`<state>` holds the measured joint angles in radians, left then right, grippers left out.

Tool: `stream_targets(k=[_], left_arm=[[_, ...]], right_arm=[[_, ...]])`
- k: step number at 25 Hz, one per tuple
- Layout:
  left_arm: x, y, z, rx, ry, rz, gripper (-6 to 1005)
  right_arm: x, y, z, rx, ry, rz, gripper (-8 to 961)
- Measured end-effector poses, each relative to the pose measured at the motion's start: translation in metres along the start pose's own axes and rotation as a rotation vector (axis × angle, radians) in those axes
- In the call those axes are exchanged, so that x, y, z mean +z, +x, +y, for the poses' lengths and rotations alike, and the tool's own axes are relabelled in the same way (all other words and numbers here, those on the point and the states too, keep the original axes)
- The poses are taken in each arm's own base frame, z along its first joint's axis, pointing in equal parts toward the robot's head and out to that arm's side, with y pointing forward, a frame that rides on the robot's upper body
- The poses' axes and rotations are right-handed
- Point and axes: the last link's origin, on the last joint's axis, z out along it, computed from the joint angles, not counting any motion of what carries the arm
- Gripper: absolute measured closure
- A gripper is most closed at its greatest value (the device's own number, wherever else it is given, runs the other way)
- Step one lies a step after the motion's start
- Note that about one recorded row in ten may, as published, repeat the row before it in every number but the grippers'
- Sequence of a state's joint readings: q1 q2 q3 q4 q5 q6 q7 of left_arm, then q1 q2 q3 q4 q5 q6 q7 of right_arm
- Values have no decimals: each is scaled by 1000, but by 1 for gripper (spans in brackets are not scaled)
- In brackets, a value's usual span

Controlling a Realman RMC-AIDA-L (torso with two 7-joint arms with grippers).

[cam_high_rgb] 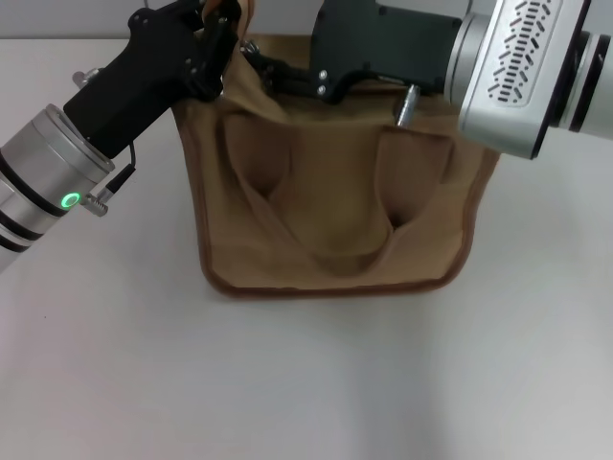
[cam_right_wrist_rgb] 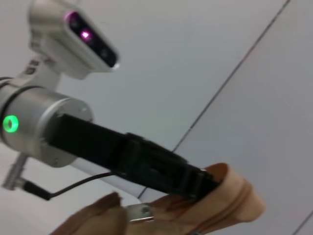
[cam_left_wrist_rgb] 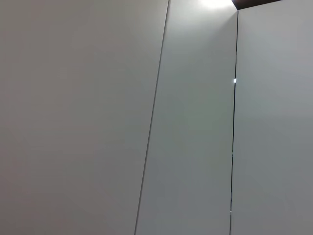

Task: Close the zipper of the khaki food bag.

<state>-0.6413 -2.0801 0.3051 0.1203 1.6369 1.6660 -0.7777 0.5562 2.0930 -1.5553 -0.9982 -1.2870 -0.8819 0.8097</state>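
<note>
While my left gripper [cam_high_rgb: 222, 40] clamped the khaki food bag [cam_high_rgb: 330, 216] corner, the zipper [cam_high_rgb: 287, 72] ran rightward under the right gripper [cam_high_rgb: 278, 75]; its fingers' state I couldn't tell.

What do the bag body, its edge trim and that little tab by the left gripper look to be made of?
Khaki food bag: matte woven cloth, likely canvas; it creases softly. Edge piping: darker brown fabric binding, probably. Small tab beside the left gripper: shiny silver, apparently metal. The right gripper sits at the bag's top.

Zipper line along top of khaki food bag [cam_high_rgb: 330, 206] hidden behind both arms; right gripper fingertip in sight beside the left gripper; bag's back edge partly visible between the grippers.
</note>
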Motion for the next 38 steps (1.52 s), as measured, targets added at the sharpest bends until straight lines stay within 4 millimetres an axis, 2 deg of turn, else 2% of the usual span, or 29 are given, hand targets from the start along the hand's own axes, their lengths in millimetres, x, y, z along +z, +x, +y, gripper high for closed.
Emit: stream_targets(k=[14,24,29,38], left_arm=[[0,0,0,-2,0,-2,927],[1,0,1,-3,-6,1,925],[0,0,1,-4,-5,1,924],[0,-1,1,-4,-1,-1,922]], right_arm=[[1,3,4,1,-2,2,242],[5,3,7,1,-20,6,711],[6,3,6,-2,-23,6,829],[6,4,7,-7,-28,12,830]])
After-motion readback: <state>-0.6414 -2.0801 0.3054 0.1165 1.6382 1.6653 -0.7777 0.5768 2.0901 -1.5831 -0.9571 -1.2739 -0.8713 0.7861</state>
